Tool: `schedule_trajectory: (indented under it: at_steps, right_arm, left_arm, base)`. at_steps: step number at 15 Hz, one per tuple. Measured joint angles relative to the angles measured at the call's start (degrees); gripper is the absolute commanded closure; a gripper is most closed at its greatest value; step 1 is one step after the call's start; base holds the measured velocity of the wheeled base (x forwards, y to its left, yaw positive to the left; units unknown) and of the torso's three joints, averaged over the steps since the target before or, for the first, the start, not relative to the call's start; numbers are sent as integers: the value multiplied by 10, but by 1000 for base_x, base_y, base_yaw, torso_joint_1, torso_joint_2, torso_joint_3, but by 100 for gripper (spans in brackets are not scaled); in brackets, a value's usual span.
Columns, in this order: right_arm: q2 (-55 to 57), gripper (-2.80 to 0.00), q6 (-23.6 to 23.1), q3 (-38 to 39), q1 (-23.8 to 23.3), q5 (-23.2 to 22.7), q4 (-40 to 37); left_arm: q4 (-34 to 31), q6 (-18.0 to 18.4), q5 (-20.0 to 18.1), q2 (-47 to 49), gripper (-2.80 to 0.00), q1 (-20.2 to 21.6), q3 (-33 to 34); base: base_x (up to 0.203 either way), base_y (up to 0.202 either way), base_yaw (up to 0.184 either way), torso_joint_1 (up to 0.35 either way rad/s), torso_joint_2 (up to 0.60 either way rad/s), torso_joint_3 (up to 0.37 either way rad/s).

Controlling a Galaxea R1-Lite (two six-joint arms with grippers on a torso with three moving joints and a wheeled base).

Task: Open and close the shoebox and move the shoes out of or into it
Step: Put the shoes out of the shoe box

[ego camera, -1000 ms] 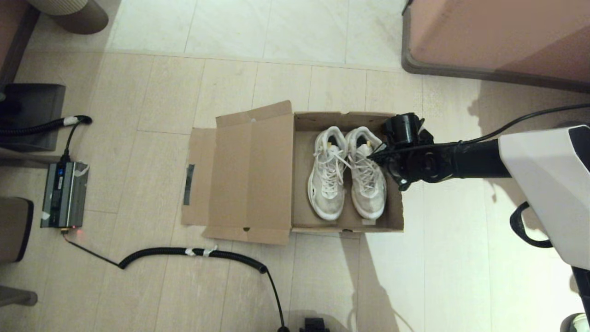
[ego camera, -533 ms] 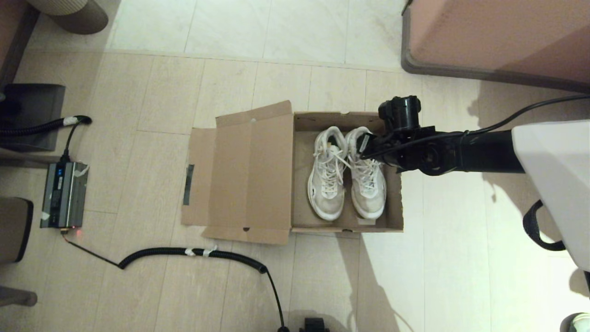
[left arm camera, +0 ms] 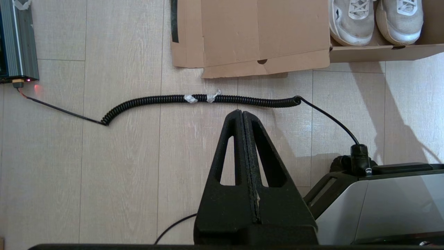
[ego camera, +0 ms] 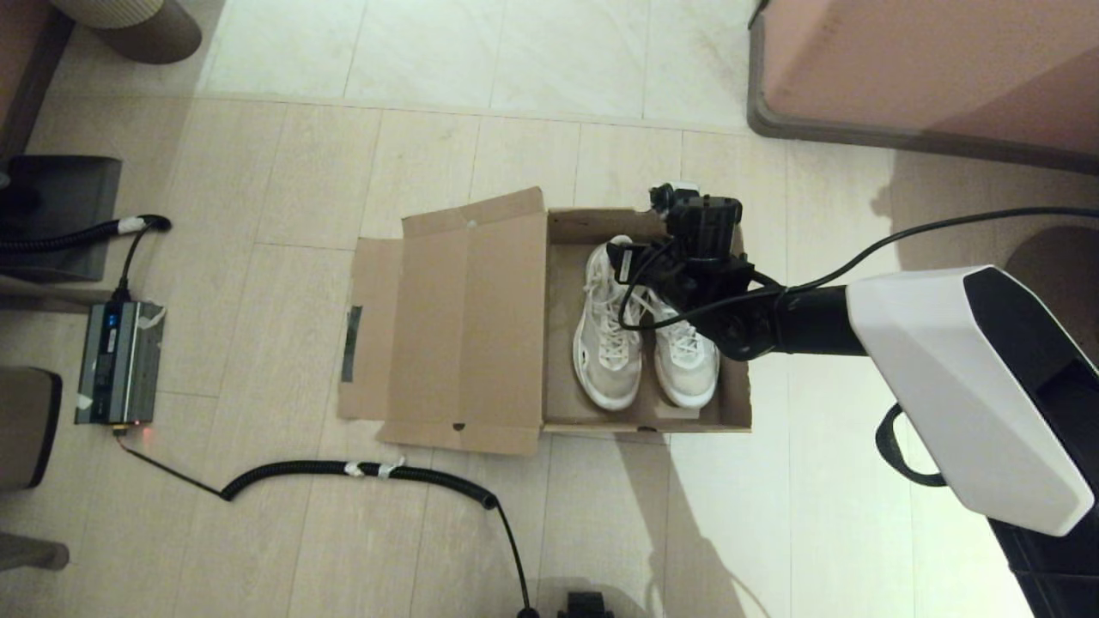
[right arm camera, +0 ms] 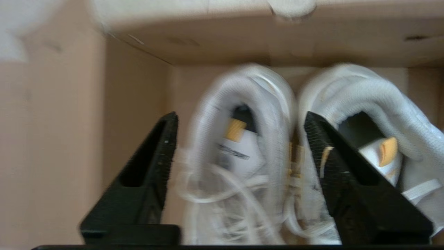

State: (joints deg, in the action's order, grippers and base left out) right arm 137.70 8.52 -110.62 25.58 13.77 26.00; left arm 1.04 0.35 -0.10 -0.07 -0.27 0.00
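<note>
The left gripper [left arm camera: 242, 114] hangs parked over bare floor with its fingers pressed together, holding nothing; a coiled cable [left arm camera: 201, 100] lies between it and the box [ego camera: 562, 343]. Beyond the cable the box sits open on the floor, its lid [ego camera: 446, 322] folded flat out to the robot's left, dark tape [ego camera: 350, 343] on the flap, and the shoes [ego camera: 644, 343] lie side by side inside, toes toward the robot. In the last second the right gripper [right arm camera: 239, 139] has swung from the box's right wall inward and toward the heel end, and it now hovers over the shoe openings with its fingers spread wide: one finger [right arm camera: 152, 166] is outside the left shoe's collar, the other [right arm camera: 333, 163] sits at the seam where the two collars meet. That straddle suggests a grasp on the left shoe [ego camera: 611, 335] is being lined up, so taking the shoes out looks barely begun. The loose laces and the neighbouring right shoe [ego camera: 687, 360], touching the first, could snag or be dragged along. Farther out, a grey device [ego camera: 118, 360] sits well left, and a pink-brown furniture block [ego camera: 927, 69] stands beyond the box.
</note>
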Motion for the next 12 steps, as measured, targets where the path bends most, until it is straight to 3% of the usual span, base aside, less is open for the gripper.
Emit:
schedule_trajectory:
  at_steps: [4,12]
  right_arm:
    - [15,-280,-14,0,2,54,2]
    - [-21,-280,-10,53,3,60,-2]
  left_arm:
    - [0,0,0,0,0,0,0]
    - [0,0,0,0,0,0,0]
  base:
    - [0,0,0,0,0,0]
    - [0,0,0,0,0,0]
